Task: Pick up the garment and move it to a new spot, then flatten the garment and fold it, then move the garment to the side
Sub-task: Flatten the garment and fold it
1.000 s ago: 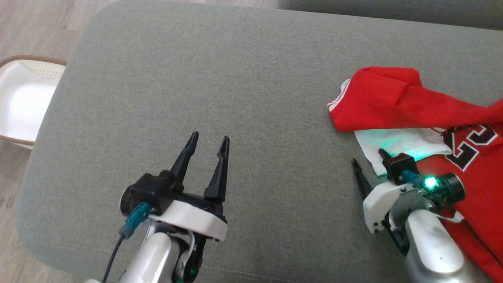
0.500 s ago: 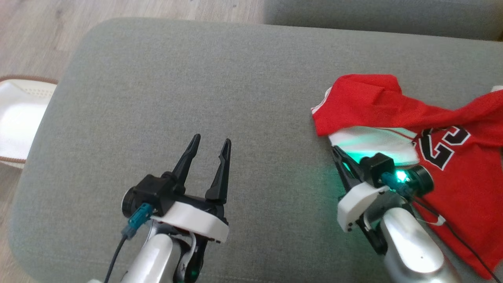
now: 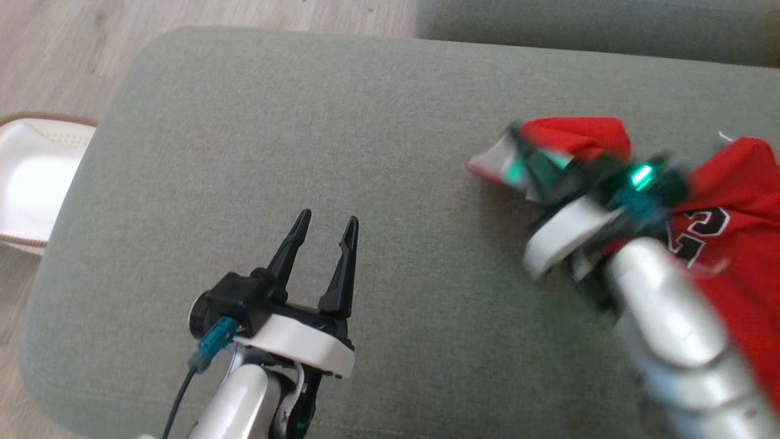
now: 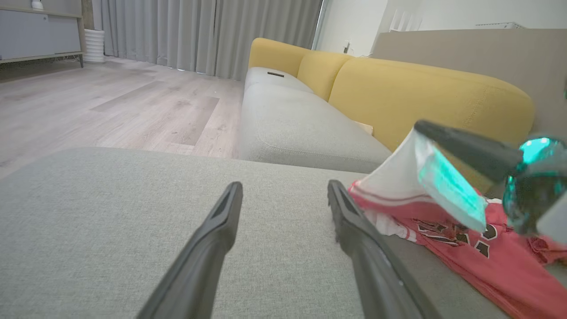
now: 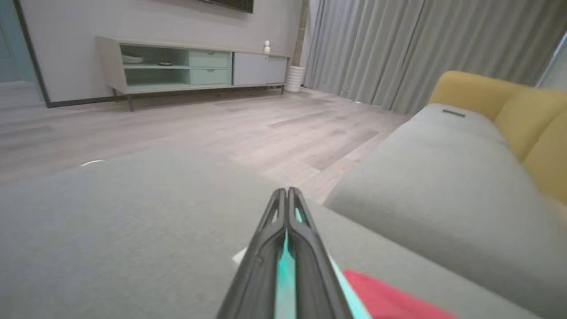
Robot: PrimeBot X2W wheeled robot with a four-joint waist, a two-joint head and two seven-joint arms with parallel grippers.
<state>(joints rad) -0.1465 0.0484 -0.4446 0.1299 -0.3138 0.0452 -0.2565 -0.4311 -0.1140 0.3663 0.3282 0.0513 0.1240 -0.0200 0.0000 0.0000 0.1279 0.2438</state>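
Note:
The garment (image 3: 731, 201) is a red jersey with black numbers and white trim, bunched at the right side of the grey cushion (image 3: 304, 134). My right gripper (image 3: 518, 155) is shut on its white edge and holds that edge lifted off the cushion; the head view is blurred there. In the left wrist view the same white flap (image 4: 398, 166) hangs from the right gripper's dark finger (image 4: 465, 144), with the rest of the jersey (image 4: 487, 261) lying flat. The right wrist view shows the shut fingers (image 5: 288, 248) with pale cloth pinched between them. My left gripper (image 3: 323, 225) hovers open over bare cushion, left of the garment.
A white basket (image 3: 30, 177) with a brown rim stands on the wood floor (image 3: 61, 49) off the cushion's left edge. A second grey seat (image 3: 579, 24) lies beyond. A yellow sofa back (image 4: 421, 88) rises behind it, and a low cabinet (image 5: 186, 66) stands across the room.
My right gripper closed on the jersey's white edge and rose up and away, pulling that edge off the cushion. The left gripper stayed put. The camera shifted slightly.

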